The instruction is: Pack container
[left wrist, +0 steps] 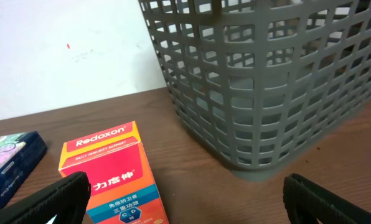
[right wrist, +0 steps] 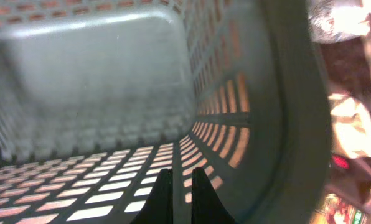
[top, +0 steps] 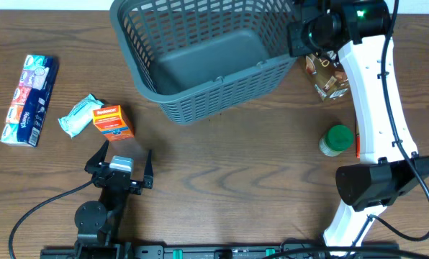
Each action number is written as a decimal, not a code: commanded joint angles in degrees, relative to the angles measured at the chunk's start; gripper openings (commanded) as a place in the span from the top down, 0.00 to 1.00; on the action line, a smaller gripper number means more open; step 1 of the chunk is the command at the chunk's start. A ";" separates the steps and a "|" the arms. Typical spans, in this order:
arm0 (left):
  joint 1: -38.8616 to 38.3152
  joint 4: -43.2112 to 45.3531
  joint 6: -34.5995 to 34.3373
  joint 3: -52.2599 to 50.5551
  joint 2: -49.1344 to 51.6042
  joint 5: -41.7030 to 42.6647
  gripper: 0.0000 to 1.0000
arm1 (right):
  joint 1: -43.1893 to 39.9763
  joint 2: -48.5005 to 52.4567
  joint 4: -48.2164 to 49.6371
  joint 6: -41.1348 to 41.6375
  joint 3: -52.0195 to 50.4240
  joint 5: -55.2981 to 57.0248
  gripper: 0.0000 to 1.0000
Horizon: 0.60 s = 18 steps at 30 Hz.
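- Container (top: 214,97): far centre of the counter (top: 236,187), sitting skewed. The floor is bare in the overhead and right-wrist views, so packing looks not yet begun.
- Step in hand (judged): the right arm is turning the skewed container straight; the orange box (top: 114,122) lies just beyond the left pincer (top: 126,152).
- To pick the box well: straddle it across its narrow faces and square to them. Keep clear of the white-teal packet (top: 76,115) touching its left side. Lift high enough to pass the lattice rim, then release low over the floor.
- Left pincer: fingers wide apart and holding nothing. In the wrist view the box sits between and ahead of them, and no contact is visible.
- Right pincer (right wrist: 180,180): inside the container by its right wall, looking down at the floor. The fingers are almost together with only a thin slit between them. Nothing shows in the slit, and I cannot tell whether they touch the wall.
- Risk (judged): the right arm crowds the container's right side, so drop the box towards the left half.
- Other stock: tissue pack (top: 29,101) far left; brown packet (top: 328,75) and green-lidded jar (top: 337,139) to the right of the container.
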 commanded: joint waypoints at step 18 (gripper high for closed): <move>-0.09 -1.53 0.74 -1.18 -0.26 0.35 0.02 | 3.50 0.81 -14.14 3.32 1.07 0.68 0.99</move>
